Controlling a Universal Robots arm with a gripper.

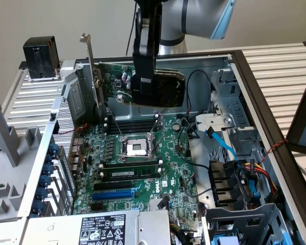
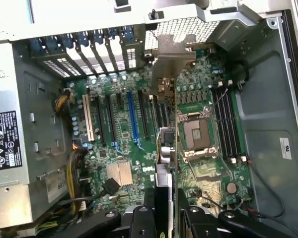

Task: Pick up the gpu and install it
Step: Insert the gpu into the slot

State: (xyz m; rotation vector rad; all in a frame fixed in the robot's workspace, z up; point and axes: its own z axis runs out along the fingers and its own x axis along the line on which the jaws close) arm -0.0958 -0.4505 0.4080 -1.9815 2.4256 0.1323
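Pale slatted bench (image 1: 278,64) carries an open computer case (image 1: 259,102) lying on its side, with a green motherboard (image 1: 160,166) flat on its floor. At the bench's far corner on the exterior view's left stands a small black box (image 1: 41,56). Over the far part of the case the arm's black gripper (image 1: 143,96) hangs downward, and its fingers (image 2: 149,219) are clamped on the gpu (image 1: 169,87), one on each face of the card. The gpu is held on edge, lifted above the board. Its black shroud faces the exterior camera, and its green circuit board runs toward the case's perforated rear wall. Its silver end bracket (image 1: 93,71) stands upright at that wall and rises above the case's rim. From the wrist view the card is seen edge-on, lined up along the expansion slots, between the blue slot (image 2: 133,116) and the CPU socket (image 2: 196,136). Its lower edge touches no slot. A memory stick (image 1: 132,173) sits in a slot just nearer than the socket. A grey power supply (image 1: 104,229) with a black label fills the case's near edge. Blue and multicoloured cables (image 1: 229,150) run along the side on the exterior view's right.
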